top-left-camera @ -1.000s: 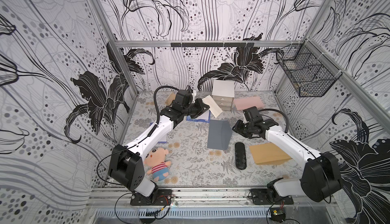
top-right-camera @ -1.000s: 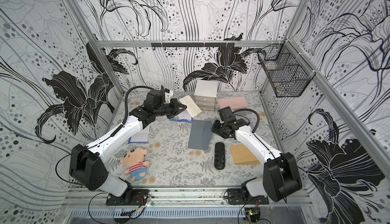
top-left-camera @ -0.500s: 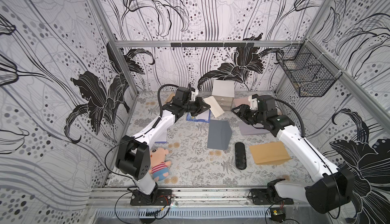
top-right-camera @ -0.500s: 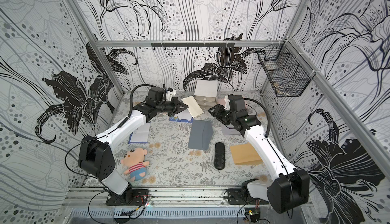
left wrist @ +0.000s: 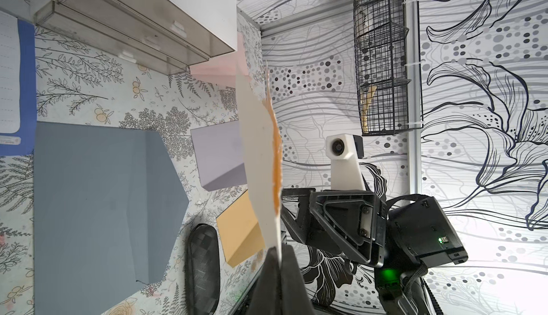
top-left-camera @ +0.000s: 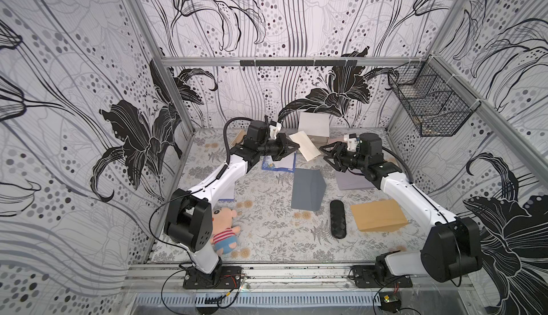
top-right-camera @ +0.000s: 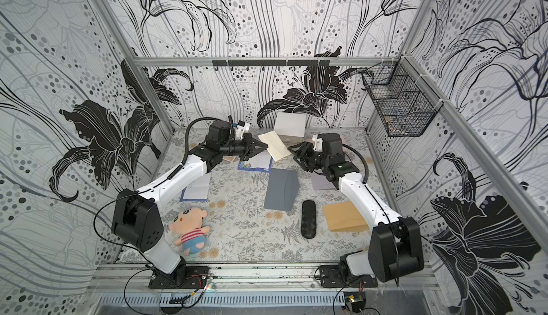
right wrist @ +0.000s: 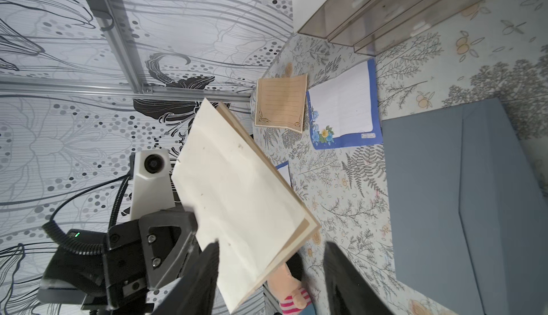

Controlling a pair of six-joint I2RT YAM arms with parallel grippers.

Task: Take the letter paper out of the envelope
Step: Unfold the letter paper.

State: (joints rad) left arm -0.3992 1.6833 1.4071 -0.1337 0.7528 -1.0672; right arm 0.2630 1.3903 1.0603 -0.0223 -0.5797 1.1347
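Left gripper [top-left-camera: 290,148] is clamped on one end of the cream rectangular paper envelope [top-left-camera: 306,150], holding it in the air in front of the white drawer box [top-left-camera: 313,123]. Right gripper [top-left-camera: 325,152] has its jaws spread just beside the envelope's free end, gripping nothing. A tan layer [right wrist: 310,229] shows along the envelope's edge; can't tell what it is.

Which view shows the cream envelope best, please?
The right wrist view: the cream envelope appears large and face-on. The left wrist view shows the cream envelope nearly edge-on; both top views show it small.

Drawer unit [top-left-camera: 313,126] close behind cream envelope [top-left-camera: 305,149]; open air in front, over grey envelope [top-left-camera: 307,189].
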